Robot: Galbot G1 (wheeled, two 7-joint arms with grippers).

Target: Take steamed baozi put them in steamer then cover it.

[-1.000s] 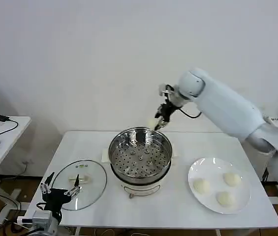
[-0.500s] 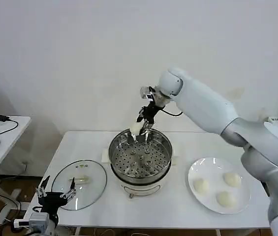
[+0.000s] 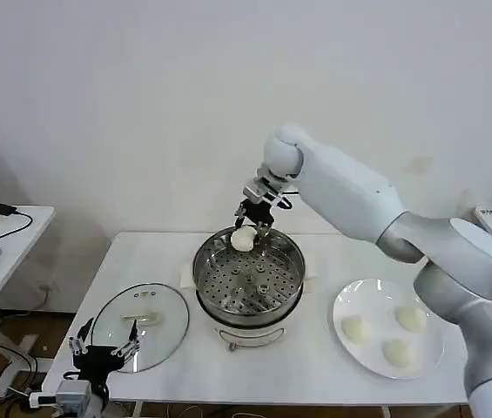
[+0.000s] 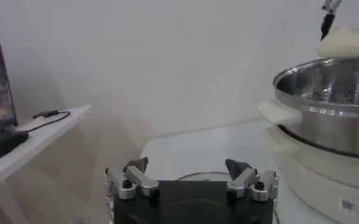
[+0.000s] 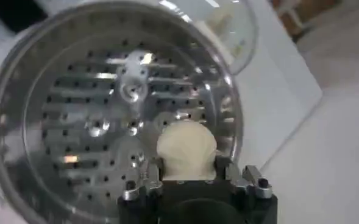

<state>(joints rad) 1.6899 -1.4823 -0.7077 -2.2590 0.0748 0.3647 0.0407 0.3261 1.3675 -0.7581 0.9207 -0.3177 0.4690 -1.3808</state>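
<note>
The right gripper (image 3: 247, 228) — closed on one baozi (image 3: 243, 239) — has moved over the steamer (image 3: 248, 277), ready to lower; the left gripper (image 3: 102, 353) waits wide.

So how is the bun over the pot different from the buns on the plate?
The held baozi is pinched in the right end effector above the steamer; the three plate baozi lie free on the white plate. It hangs in the air; they rest. All are round and cream-white.
</note>
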